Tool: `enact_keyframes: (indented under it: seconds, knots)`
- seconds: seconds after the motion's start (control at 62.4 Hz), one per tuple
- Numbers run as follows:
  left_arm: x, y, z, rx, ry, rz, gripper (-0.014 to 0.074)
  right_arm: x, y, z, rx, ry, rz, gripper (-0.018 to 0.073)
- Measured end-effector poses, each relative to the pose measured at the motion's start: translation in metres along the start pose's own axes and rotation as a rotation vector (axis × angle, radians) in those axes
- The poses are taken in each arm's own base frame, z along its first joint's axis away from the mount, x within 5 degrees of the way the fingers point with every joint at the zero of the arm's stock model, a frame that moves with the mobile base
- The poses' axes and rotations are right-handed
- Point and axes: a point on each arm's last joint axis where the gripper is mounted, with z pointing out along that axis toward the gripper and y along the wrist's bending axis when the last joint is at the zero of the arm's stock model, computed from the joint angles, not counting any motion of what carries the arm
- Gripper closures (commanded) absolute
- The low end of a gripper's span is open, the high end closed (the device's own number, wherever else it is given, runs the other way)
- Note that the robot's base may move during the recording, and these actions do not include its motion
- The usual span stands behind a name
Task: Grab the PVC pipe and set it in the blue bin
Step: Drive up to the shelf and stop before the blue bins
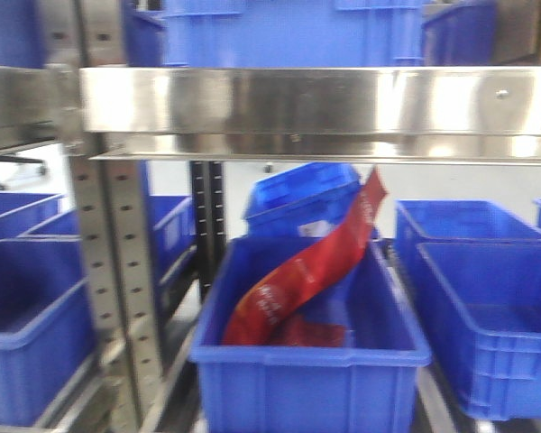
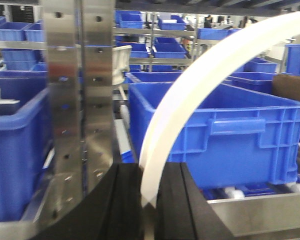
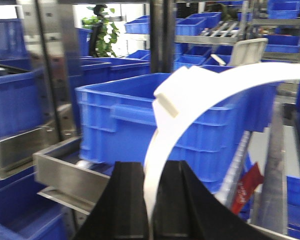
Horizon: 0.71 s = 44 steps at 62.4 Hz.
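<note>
The PVC pipe (image 2: 190,85) is a white curved length. In the left wrist view it rises from between the black fingers and arcs up to the right, with my left gripper (image 2: 151,167) shut on its lower end. The right wrist view shows a white pipe (image 3: 215,82) with a blocky joint, and my right gripper (image 3: 161,165) is shut on it. I cannot tell whether both hold the same piece. A blue bin (image 2: 230,135) stands behind the pipe on the left side, and another blue bin (image 3: 125,110) on the right. Neither gripper shows in the front view.
The front view has a blue bin (image 1: 311,370) holding a red bag (image 1: 298,271), under a steel shelf beam (image 1: 316,99). A perforated steel upright (image 2: 80,100) stands close on the left. More blue bins fill the racks around, and a steel rail (image 3: 65,175) runs low.
</note>
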Motion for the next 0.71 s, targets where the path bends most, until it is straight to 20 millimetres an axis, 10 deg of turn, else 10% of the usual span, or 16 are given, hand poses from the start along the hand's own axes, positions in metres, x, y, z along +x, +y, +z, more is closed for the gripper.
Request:
enact_keyframes:
  seconds: [0.705]
  knots:
    - [0.0000, 0.0000, 0.0000, 0.000, 0.000, 0.000, 0.0708, -0.0002, 0.0000, 0.0000, 0.000, -0.002, 0.000, 0.0727]
